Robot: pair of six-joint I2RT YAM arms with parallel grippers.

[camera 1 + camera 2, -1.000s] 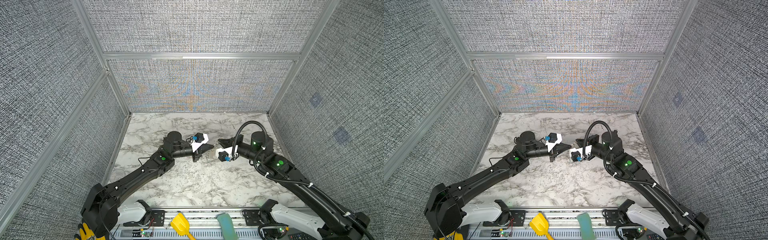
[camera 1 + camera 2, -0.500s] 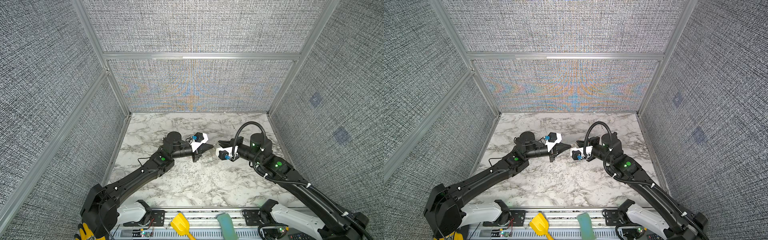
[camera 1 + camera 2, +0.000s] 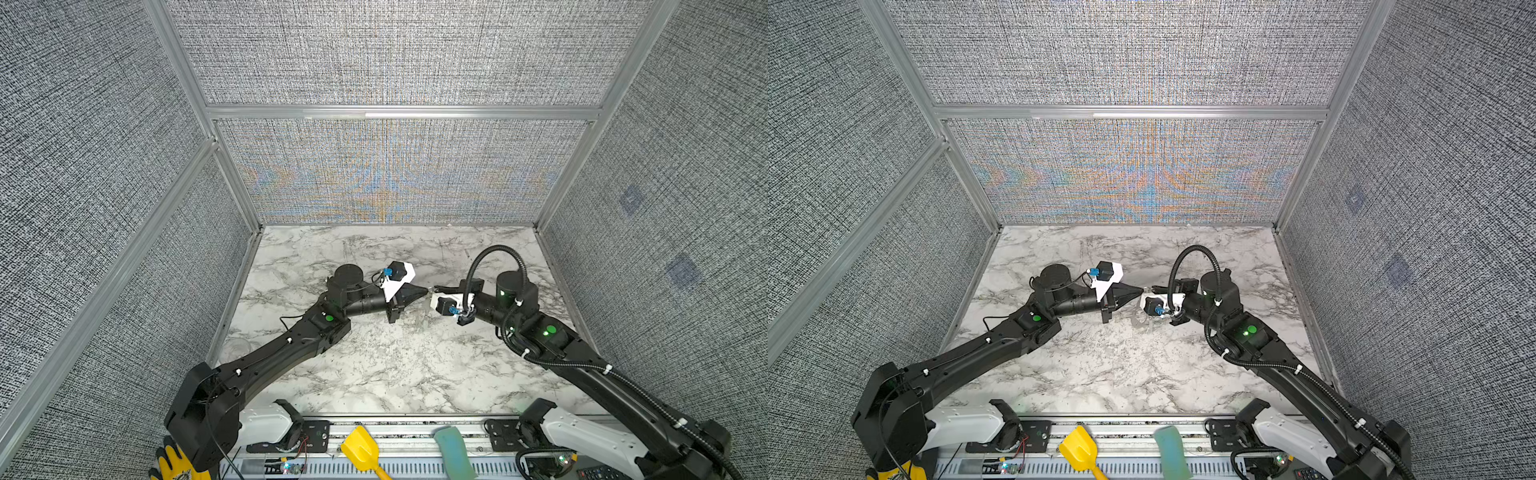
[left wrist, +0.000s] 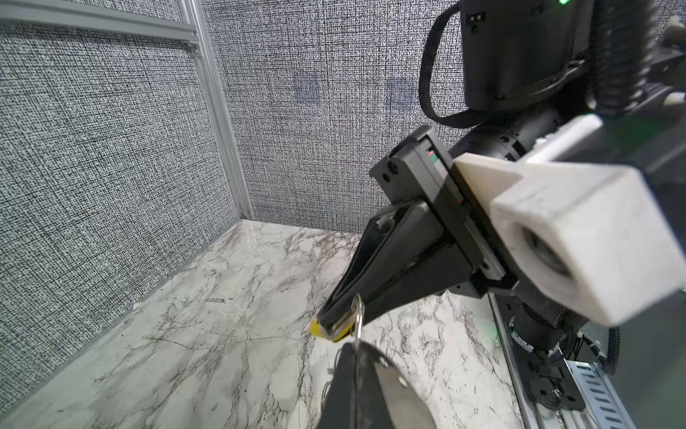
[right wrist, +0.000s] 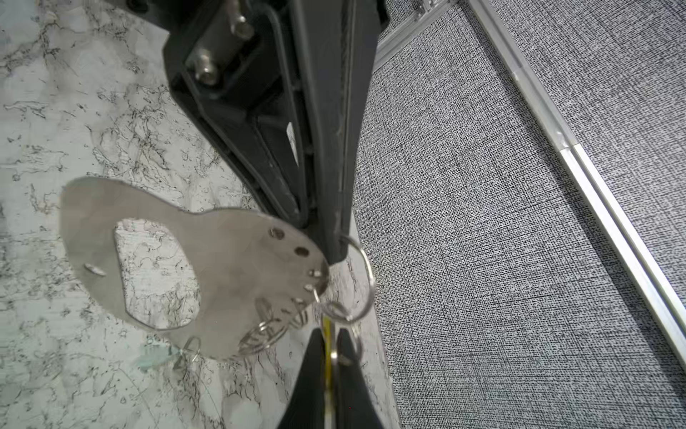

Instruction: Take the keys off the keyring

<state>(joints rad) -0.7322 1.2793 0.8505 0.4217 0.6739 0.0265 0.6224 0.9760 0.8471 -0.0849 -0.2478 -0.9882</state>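
- Grey metal keyring [image 5: 222, 260] up in the air over the middle of the tabletop [image 3: 374, 374], hanging between the two gripper tips.
- Left gripper [image 5: 339, 250] pressed together, seemingly on a wire ring [image 5: 367, 282] at the holed edge of the keyring.
- Right gripper [image 4: 333, 327] pinching the yellow-tagged key [image 4: 316, 329], apparently linked to that ring.
- Teal-tagged key [image 5: 156, 356] blurred below the keyring, probably not yet off.
- Step in hand: freeing the yellow-tagged key.
- Next: keep the ring steady, slide the key along the coil to its open end, without hard pulling.
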